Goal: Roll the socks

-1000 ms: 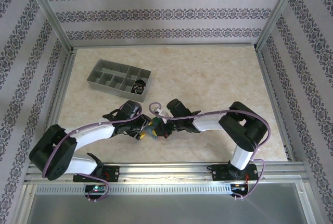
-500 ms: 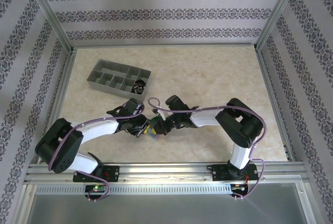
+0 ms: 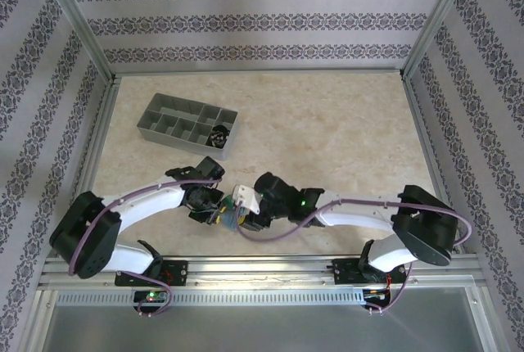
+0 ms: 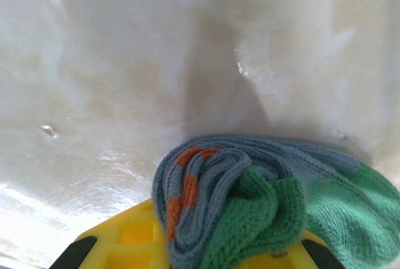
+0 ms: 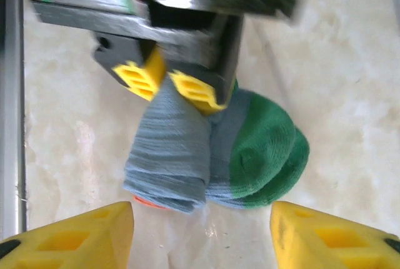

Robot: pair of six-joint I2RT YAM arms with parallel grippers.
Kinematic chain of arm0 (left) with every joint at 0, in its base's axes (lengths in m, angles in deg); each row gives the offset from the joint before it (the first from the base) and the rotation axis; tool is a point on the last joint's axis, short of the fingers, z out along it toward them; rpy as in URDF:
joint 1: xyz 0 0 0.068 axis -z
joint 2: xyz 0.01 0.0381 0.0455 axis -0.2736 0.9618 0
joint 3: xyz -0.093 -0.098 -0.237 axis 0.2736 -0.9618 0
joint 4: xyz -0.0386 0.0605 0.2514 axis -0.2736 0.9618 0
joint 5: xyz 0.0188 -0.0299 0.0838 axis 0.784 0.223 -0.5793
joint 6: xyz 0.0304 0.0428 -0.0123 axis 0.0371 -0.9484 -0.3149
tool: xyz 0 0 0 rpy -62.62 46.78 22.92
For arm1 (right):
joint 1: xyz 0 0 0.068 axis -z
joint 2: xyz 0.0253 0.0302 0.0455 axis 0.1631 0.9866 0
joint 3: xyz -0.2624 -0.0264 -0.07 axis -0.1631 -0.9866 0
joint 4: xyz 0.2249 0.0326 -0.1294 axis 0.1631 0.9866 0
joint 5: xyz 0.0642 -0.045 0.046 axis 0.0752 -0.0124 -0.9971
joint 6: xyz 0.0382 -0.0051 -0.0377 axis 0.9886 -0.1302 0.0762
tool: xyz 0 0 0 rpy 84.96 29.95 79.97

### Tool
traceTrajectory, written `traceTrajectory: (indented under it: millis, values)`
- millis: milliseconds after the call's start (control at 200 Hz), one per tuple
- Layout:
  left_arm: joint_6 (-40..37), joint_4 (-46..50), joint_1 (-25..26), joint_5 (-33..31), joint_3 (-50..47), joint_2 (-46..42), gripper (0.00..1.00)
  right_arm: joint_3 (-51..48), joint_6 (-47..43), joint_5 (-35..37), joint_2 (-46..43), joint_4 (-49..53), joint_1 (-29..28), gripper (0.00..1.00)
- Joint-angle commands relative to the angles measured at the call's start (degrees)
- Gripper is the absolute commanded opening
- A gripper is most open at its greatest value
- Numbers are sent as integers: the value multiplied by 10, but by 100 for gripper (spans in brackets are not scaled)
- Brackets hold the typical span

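Sock (image 5: 181, 156), R gripper (image 5: 201, 234) nearer front.

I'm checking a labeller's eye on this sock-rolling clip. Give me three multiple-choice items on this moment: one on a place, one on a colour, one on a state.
1. Where is the black-and-white striped sock?
A on the table between the arms
B in a compartment of the grey tray
C draped over an arm

2. What colour is the toe of the blue-grey sock?
A green
B orange
C black

3. How is the right tool?
A shut on the sock
B shut on nothing
C open

Answers:
1. B: the top view shows it in the tray's right-end compartment.
2. A: both wrist views show a green toe.
3. C: its yellow fingers stand wide apart in the right wrist view, while the left tool pinches the blue-grey sock.
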State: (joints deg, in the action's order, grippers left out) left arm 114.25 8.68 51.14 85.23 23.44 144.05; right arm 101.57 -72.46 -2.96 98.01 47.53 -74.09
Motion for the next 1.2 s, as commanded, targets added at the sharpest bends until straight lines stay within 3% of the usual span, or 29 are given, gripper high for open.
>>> traceTrajectory:
  millis: [0,230,500,610,709,794,999,1074,1194]
  values:
    - [19,119,6,-12,-8,54,0,-1,-52,187,13,12,-69,59]
    - [10,110,6,-8,2,76,0,58,-91,275,90,1,-126,59]
    - [2,91,4,-1,1,76,0,94,-89,270,170,8,-128,55]
    - [-6,80,2,-1,2,72,0,103,-54,274,200,25,-119,43]
    - [-15,70,0,-8,2,56,0,111,-9,268,214,57,-103,17]
    - [-25,58,-3,-16,2,32,16,111,21,246,216,88,-92,0]
    - [-53,24,-30,-39,-8,-61,68,58,119,87,195,117,-42,0]
    - [-58,-9,-43,-41,-27,-100,77,34,145,25,192,104,-20,0]
    - [-69,-35,-60,-45,-54,-151,79,7,173,-46,194,87,12,0]
